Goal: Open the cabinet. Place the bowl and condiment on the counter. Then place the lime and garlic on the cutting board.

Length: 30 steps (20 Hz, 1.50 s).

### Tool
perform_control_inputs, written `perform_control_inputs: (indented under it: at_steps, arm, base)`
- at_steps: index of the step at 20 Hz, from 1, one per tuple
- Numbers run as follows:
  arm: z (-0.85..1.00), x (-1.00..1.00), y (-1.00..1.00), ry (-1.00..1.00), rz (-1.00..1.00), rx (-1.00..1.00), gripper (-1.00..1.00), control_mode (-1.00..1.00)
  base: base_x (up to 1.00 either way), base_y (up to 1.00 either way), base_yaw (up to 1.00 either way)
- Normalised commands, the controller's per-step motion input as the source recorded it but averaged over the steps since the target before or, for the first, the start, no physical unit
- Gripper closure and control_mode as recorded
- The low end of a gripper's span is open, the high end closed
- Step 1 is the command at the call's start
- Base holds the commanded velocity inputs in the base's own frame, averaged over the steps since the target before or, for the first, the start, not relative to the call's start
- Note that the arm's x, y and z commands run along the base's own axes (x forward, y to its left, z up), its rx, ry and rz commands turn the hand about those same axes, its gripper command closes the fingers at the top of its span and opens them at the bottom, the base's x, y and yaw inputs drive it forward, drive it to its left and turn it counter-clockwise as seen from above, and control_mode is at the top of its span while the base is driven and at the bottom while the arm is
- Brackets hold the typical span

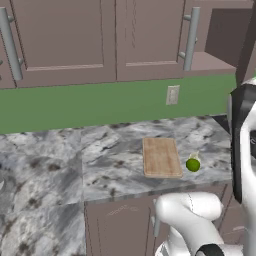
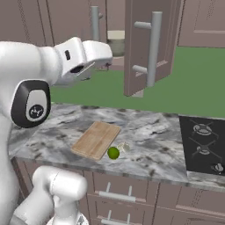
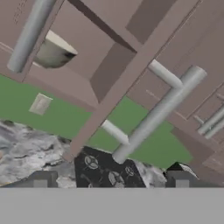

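Two doors belong to this cabinet [image 1: 220,35], and in the left base view I am seeing the right-hand one swung out at the frame's edge, so I am judging the opening step done and the bowl step as the one coming up. Here the counter [image 1: 110,155] is carrying the cutting board [image 1: 161,157], with the lime [image 1: 193,164] just beside its right edge and the garlic [image 1: 194,156] tucked right behind the lime, neither one on the wood. In the right base view I am looking past the arm [image 2: 52,61] at the open door [image 2: 136,66] and its long handle [image 2: 152,48], and this side is giving me what the left one is not: the bowl [image 2: 116,44] sitting on the cabinet shelf, plus a stove [image 2: 204,145] to the right of the board. In the hand view the gripper [image 3: 109,181] is standing spread wide with nothing between its tips; the handle is passing above them, apart from both. This camera is also showing the bowl on the shelf to the left of the door edge. Next I am expecting to swing left around that door edge and reach into the shelf, keeping clear of the handle.
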Motion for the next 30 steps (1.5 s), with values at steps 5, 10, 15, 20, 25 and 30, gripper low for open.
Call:
perform_control_inputs:
  at_steps: [5, 10, 15, 20, 25, 30]
  arm:
    - [0.00, 0.89, 0.99, 0.34, 0.00, -0.49, -1.00, -1.00]
    - [-0.01, 1.00, 0.09, 0.40, -0.04, -0.17, -1.00, -1.00]
    - [-0.02, 1.00, -0.77, 0.47, -0.13, 0.00, -1.00, -1.00]
    - [-0.01, 0.26, -1.00, 0.19, -0.12, 0.00, -1.00, -1.00]
    - [-0.02, -0.64, -1.00, 0.00, -0.19, 0.00, -1.00, -1.00]
    - [-0.02, -0.50, -1.00, -0.02, -0.15, 0.07, -1.00, -1.00]
  base:
    - [0.00, 0.00, 0.00]
    - [0.00, 0.00, 0.00]
    - [0.00, 0.00, 0.00]
    - [0.00, 0.00, 0.00]
    - [0.00, 0.00, 0.00]
    - [0.00, 0.00, 0.00]
